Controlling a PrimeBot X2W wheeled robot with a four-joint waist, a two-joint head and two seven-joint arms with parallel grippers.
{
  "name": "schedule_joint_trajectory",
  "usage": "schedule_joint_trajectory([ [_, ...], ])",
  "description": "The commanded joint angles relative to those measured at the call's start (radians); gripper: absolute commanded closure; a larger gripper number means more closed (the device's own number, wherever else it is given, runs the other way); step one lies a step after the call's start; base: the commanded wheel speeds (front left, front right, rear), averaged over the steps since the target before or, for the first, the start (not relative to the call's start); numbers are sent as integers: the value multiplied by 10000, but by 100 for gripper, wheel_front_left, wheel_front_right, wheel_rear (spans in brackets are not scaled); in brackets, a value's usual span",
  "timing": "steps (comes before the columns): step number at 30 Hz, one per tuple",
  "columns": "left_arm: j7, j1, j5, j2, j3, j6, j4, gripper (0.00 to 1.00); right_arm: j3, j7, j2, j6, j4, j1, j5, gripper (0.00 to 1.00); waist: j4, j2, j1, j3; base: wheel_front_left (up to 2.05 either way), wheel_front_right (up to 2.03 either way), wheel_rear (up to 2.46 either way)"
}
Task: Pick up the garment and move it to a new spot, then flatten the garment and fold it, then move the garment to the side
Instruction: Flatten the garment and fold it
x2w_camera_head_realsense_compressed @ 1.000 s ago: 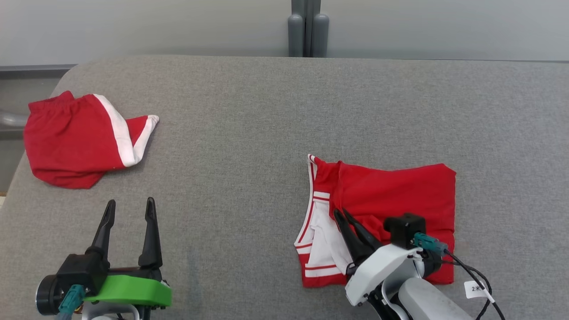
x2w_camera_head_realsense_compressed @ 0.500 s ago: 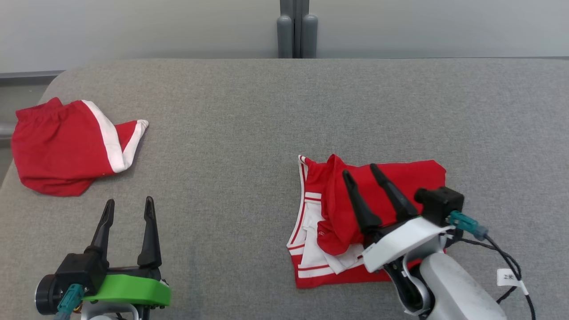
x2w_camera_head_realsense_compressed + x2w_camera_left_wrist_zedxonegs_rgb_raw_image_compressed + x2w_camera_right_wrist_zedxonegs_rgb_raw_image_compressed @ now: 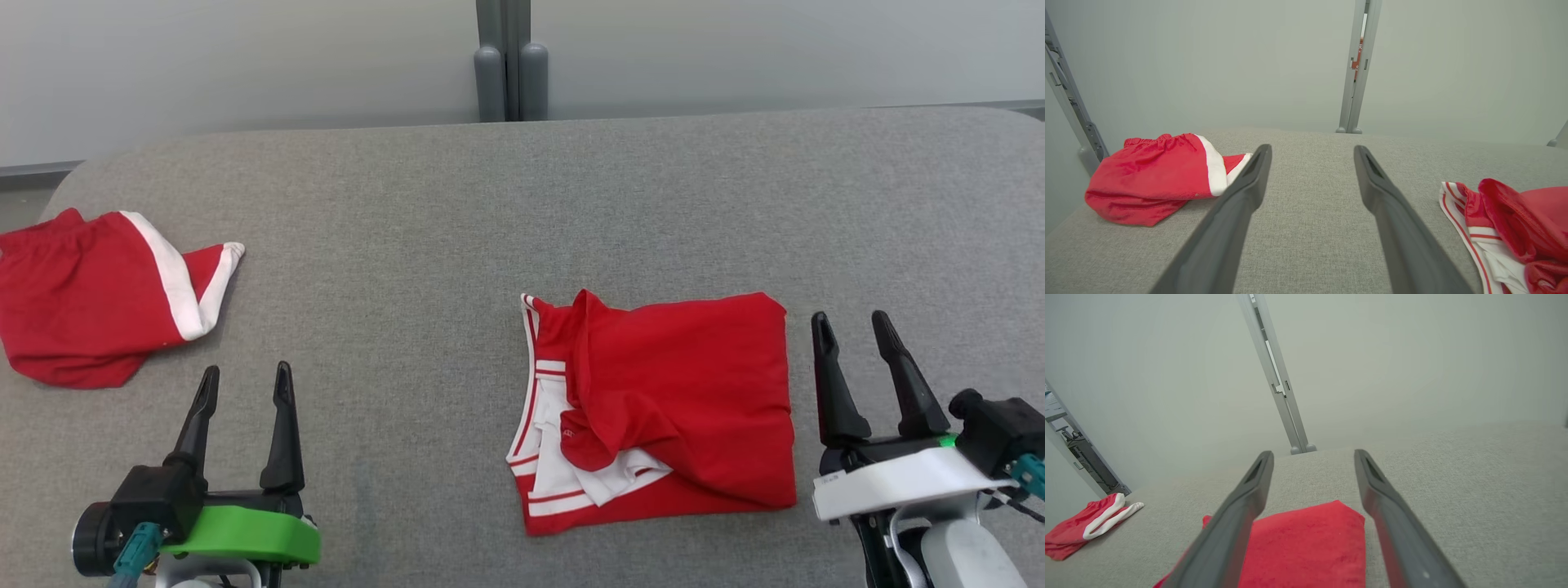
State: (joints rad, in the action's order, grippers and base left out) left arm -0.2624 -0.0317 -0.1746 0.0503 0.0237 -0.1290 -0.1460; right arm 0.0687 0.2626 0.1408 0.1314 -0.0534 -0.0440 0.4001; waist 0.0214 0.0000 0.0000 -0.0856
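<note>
1. Since approx. 1 s ago, the right gripper (image 3: 849, 320) has been pulled off the folded garment (image 3: 694, 392) and is now set over bare cloth just beside its right edge. The fingers, then pinched together on red fabric, are now spread w/ nothing between them. The head view itself has been turned, so the leftward drift of both garments in the pic is not counted as a move.
2. Grey surface (image 3: 490, 212): biggest item, covered in coarse woven fabric, far corners rounded. A pale wall is seen behind it.
3. Folded garment: laid centre-right on the surface, approx. rectangular, in smooth red knit. White panels w/ thin red stripes are exposed at its left side, and a loose red flap w/ a curled edge is draped over them. It is touched by no finger. In the right wrist view its red cloth (image 3: 1310, 547) is seen low in the gap between the fingers.
4. Second red garment (image 3: 90, 318): crumpled, w/ a white band, at far left, well apart from the folded one.
5. Left gripper (image 3: 246, 371): lower left, fingers parted & empty over bare grey, pose unchanged vs. before. The folded garment is well to its right.
6. Grey metal post (image 3: 510, 73): upright, at the far edge.
</note>
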Motion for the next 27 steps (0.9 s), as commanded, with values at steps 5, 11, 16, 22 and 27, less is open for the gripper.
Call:
schedule_joint_trajectory([
  [5, -32, 200, 29, 8, -105, -30, 69, 0, -249, 29, -242, -15, 399, 745, -326, 0, -169, 0, 0, 144, 0, 0, 0],
  [11, -32, 299, 45, 8, -1116, -30, -20, 0, -219, 29, -412, -15, 460, 930, -525, 0, -292, 0, 0, 240, 0, 0, 0],
  [16, -32, 107, -197, 218, -2834, -30, -288, 0, -199, 30, -408, -15, 466, 846, -644, 0, -387, 0, 0, 224, 0, 0, 0],
  [22, -32, -347, -581, 426, -4822, -30, -955, 0, -91, 30, -372, -15, 468, 642, -680, 0, -714, 0, 0, 29, 0, 0, 0],
  [27, -32, -808, -995, 566, -5978, -30, -1554, 0, -7, 30, -397, -15, 474, 515, -679, 0, -1098, 0, 0, -208, 0, 0, 0],
])
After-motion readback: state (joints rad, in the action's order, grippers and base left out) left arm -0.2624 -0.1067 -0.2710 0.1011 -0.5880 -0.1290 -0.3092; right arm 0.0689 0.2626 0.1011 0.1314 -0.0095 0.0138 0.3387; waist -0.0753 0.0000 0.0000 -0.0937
